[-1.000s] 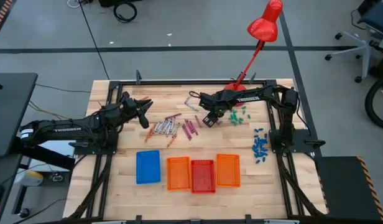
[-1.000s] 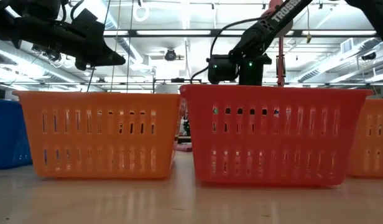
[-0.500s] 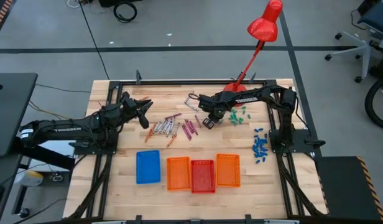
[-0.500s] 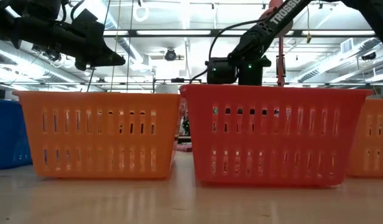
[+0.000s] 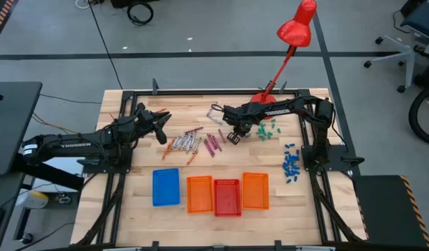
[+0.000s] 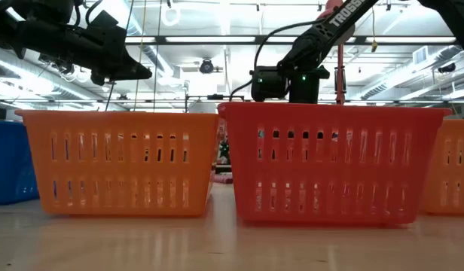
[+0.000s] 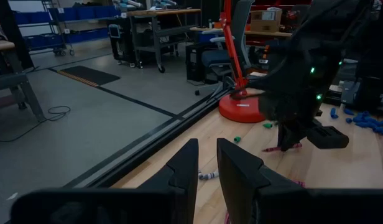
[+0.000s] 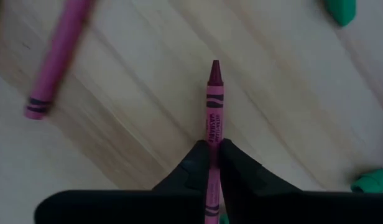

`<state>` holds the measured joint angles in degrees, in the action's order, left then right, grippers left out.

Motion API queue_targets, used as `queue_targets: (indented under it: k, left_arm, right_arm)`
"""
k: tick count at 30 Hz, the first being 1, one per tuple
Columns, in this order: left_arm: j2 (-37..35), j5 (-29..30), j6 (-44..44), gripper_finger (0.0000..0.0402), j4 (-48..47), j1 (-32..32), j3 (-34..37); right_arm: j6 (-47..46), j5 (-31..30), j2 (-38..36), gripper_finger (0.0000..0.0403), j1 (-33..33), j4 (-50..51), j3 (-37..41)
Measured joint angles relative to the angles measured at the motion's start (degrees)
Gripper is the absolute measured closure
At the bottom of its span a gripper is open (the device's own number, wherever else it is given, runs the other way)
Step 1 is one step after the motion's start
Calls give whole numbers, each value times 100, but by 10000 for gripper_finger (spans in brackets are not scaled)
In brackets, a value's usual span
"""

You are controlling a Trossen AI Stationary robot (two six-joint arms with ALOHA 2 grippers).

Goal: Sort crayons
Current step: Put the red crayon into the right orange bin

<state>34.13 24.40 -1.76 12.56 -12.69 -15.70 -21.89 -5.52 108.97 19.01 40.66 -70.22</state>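
Observation:
Several crayons [image 5: 190, 144] in orange, grey-white and magenta lie loose on the wooden table [image 5: 138, 209] behind the trays. My right gripper [image 5: 232, 134] points down at the right end of this scatter, shut on one magenta crayon [image 8: 213, 112]. Another magenta crayon [image 8: 55, 62] lies on the wood beside it. My left gripper [image 5: 162, 129] hovers level above the table, left of the crayons. Its fingers [image 7: 182, 171] stand a narrow gap apart with nothing between them. My right gripper [image 8: 212, 155] pinches the magenta crayon's two long sides [image 8: 211, 140] between its two fingers, about halfway along the stick. The fingers come from above, pointing down, and lie across it. The pointed end [image 8: 214, 67] sticks out beyond them over the wood. I cannot tell whether the crayon is lifted.
A blue tray [image 5: 166, 187], an orange tray [image 5: 199, 194], a red tray [image 5: 227, 196] and another orange tray [image 5: 255, 190] stand in a row near the front. Green bits [image 5: 267, 130] and blue bits [image 5: 292, 164] lie at the right. A red lamp [image 5: 296, 28] stands at the back.
My right gripper has shut its fingers on the magenta crayon and stayed where it was.

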Motion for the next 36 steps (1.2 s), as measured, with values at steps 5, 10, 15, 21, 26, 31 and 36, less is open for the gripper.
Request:
queue_targets:
  k: [5,10,15,21,26,31,36]
  left_arm:
    - [0,0,0,331,-1,0,0]
    - [0,0,0,331,-1,2,0]
    - [0,0,0,331,-2,1,0]
    - [0,0,4,331,21,1,0]
    - [-2,0,638,331,421,1,0]
    - [-2,0,1219,331,734,0,0]
    - [-2,2,1643,331,1069,0,0]
  right_arm:
    - [-44,68,-177,366,-93,9,0]
    - [-143,613,-402,366,-254,12,-4]
    - [-328,1128,-761,365,-577,15,-9]
    - [-987,1224,-1315,365,-1251,98,-17]
    - [-2046,990,-1719,365,-2005,502,-17]
    - [-3565,754,-1824,365,-2929,884,-17]
    - [-5174,614,-1750,364,-3829,861,16]
